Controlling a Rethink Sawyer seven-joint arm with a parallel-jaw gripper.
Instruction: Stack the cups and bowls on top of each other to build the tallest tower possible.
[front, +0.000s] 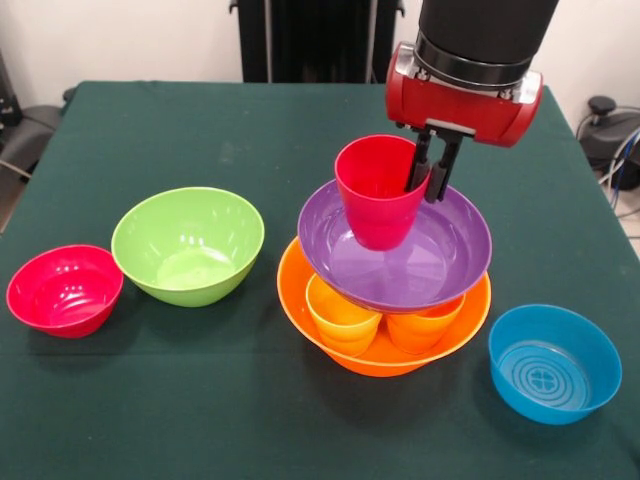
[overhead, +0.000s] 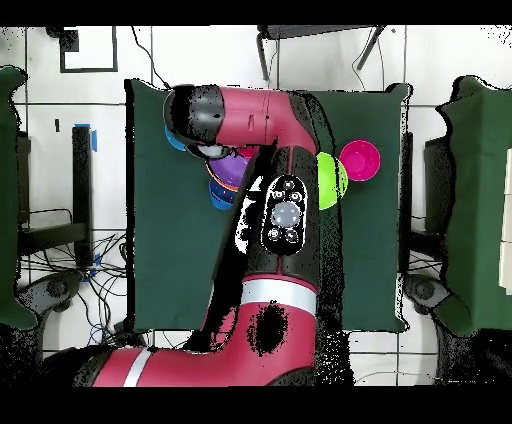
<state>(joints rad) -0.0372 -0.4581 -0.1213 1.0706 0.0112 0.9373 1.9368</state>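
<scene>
A red cup (front: 378, 195) is held upright just above the purple bowl's floor. The purple bowl rests on a yellow cup (front: 342, 315) and an orange cup (front: 420, 325), which stand in the big orange bowl (front: 375, 358); together they form the tower. My gripper (front: 425, 190) comes down from above and is shut on the red cup's right wall, one finger inside and one outside. The light green cup and the dark blue bowl are hidden. In the overhead view the arm (overhead: 285, 200) covers the gripper and most of the tower; a bit of the purple bowl (overhead: 228, 172) shows.
A lime green bowl (front: 188, 243) and a small red bowl (front: 64, 290) sit left of the tower. A light blue bowl with a ringed base (front: 553, 362) sits at the front right. The green-covered table runs on past the bottom edge of the front view.
</scene>
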